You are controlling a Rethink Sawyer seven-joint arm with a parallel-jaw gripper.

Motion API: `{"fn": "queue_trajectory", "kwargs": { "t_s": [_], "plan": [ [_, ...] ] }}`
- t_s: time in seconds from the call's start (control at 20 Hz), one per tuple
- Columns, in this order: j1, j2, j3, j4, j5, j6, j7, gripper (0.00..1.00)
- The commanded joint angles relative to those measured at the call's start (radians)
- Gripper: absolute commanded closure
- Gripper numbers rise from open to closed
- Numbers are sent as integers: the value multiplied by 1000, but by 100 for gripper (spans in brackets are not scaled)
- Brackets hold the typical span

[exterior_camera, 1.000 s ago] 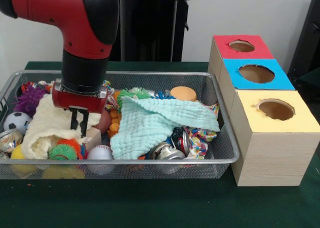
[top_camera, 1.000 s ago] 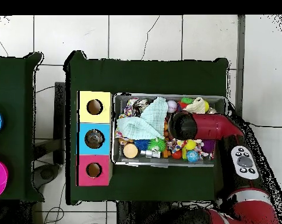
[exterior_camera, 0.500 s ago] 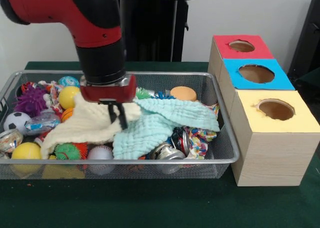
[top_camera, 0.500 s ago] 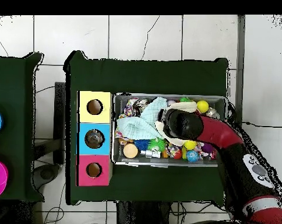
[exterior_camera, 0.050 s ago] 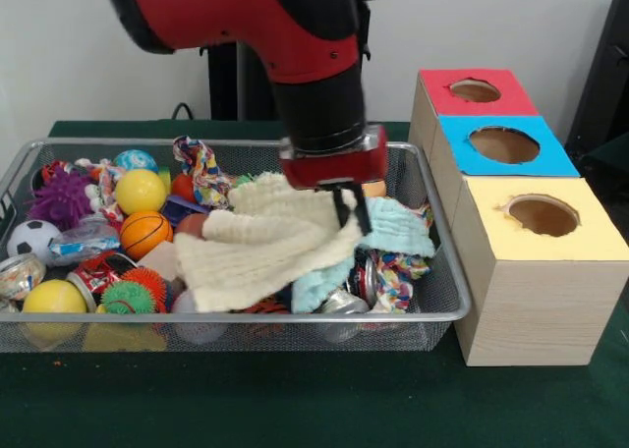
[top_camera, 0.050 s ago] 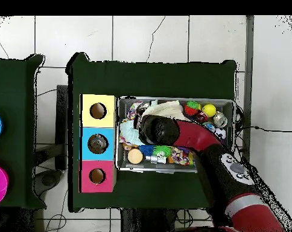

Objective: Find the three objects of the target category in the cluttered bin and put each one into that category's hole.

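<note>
Green cloth covers the table on white tiles; the gripper pinches the cream cloth.

You could not see most of the mint cloth; the cream cloth lay over it, leaving only its 3 o'clock end and a patch of its lower edge showing. The arm hid the gripper from overhead and covered the middle of the bin. The cans under the cloths showed only in part, but enough to tell apart.
</note>
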Motion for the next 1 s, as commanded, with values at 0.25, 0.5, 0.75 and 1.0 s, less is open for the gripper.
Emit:
{"fn": "queue_trajectory", "kwargs": {
  "t_s": [0.25,0.5,0.75,1.0],
  "plan": [
    [101,-4,-67,31,40,-29,196,0],
    [204,-68,-269,-99,-108,194,63,0],
    [212,-112,-314,-141,-157,278,6,0],
    [231,-134,-327,-204,-190,365,0,0]
  ]
}}
